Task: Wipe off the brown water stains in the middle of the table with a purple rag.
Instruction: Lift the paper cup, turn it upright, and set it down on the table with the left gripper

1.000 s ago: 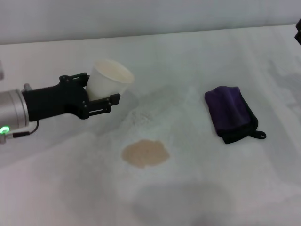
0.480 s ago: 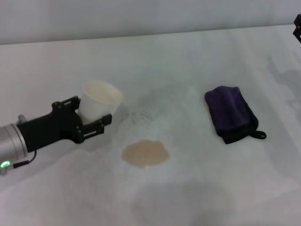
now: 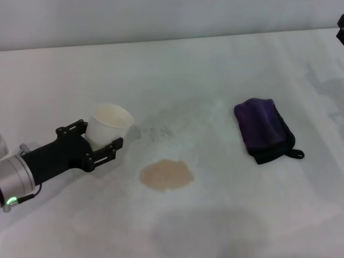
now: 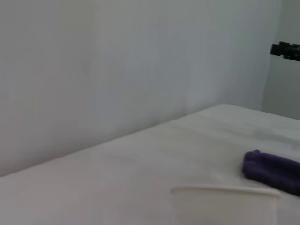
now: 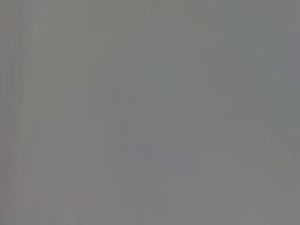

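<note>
The brown water stain (image 3: 166, 175) is a flat tan oval puddle in the middle of the white table (image 3: 215, 64). The purple rag (image 3: 264, 129) lies folded to the right of it, untouched; it also shows in the left wrist view (image 4: 272, 171). My left gripper (image 3: 100, 134) is shut on a white paper cup (image 3: 111, 123), held upright low over the table, left of the stain. The cup's rim shows in the left wrist view (image 4: 225, 191). Only a black sliver of my right gripper (image 3: 341, 28) shows at the far right edge, well away from the rag.
Faint greyish speckled smudges (image 3: 160, 130) lie just behind the stain. A grey wall (image 4: 117, 70) stands behind the table's far edge. The right wrist view shows only plain grey.
My left gripper has moved the paper cup leftward, toward me and lower. The rag and the stain have not moved.
</note>
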`<control>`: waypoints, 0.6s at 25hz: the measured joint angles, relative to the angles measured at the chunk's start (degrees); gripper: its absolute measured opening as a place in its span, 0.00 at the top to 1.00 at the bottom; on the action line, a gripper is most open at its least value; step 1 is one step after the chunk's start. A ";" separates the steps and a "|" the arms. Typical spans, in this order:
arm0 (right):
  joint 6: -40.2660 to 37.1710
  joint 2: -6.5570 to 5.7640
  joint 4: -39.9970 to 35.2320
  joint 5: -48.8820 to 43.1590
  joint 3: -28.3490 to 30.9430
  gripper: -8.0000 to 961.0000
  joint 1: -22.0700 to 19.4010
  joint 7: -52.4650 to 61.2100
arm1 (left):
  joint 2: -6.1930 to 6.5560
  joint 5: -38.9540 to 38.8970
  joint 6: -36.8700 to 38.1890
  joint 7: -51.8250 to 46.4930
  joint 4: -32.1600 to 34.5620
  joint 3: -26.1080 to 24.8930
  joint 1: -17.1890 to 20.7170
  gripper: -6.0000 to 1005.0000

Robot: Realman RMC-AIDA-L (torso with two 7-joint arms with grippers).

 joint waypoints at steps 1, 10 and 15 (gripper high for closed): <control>-0.01 0.00 -0.02 0.00 0.00 0.11 0.00 0.00 | 0.02 -0.34 -0.10 0.37 -0.35 0.01 0.04 0.28; 0.00 0.03 -0.11 0.00 0.00 0.11 0.32 0.00 | -0.04 -0.70 -1.57 3.95 -5.28 0.01 -0.58 0.28; -0.01 0.11 -0.11 0.00 0.00 0.11 0.35 0.00 | -0.14 -1.11 -1.43 5.30 -6.53 0.02 0.71 0.28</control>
